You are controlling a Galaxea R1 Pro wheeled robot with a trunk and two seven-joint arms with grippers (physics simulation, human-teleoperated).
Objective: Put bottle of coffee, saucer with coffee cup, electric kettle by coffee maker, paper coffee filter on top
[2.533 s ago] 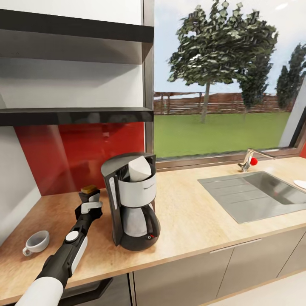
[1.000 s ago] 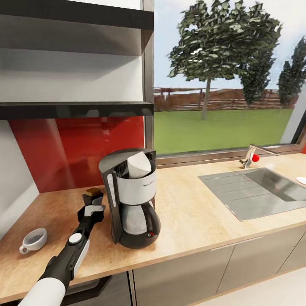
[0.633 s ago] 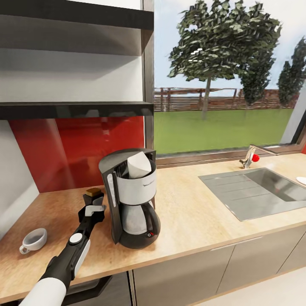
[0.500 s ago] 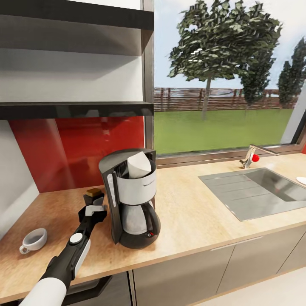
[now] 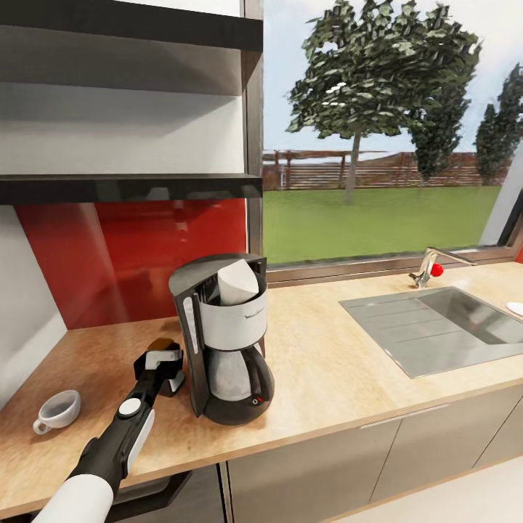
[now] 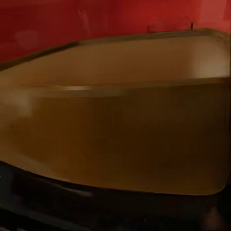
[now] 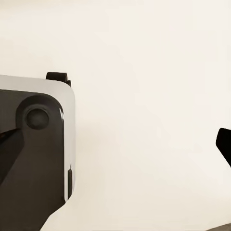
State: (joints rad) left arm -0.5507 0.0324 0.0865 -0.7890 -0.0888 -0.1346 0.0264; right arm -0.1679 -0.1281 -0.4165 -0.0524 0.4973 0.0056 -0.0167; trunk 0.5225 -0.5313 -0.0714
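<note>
At nine o'clock of the maker (image 5: 226, 338), just beside its black side, your left gripper (image 5: 164, 361) is down at the countertop (image 5: 341, 378) with the bottle (image 5: 165, 344) in front of it; the tan cap peeks above the wrist housing. Whether the jaws clamp the bottle or have let go, you cannot tell from the head view, and the left wrist view gives a close amber-brown blur, likely the cap (image 6: 115, 130), with red splashback behind.

Judged from this, the step in hand is setting the bottle down next to the maker. Make sure the base sits flat before you release, spread the jaws fully, then back away toward seven o'clock, along the arm's own line, so you brush neither bottle nor maker.

The filter (image 5: 237, 282) sits in the maker's top. The cup (image 5: 57, 410) stands well apart at eight o'clock, with no saucer under it.

No brand, label or writing can be read anywhere.
</note>
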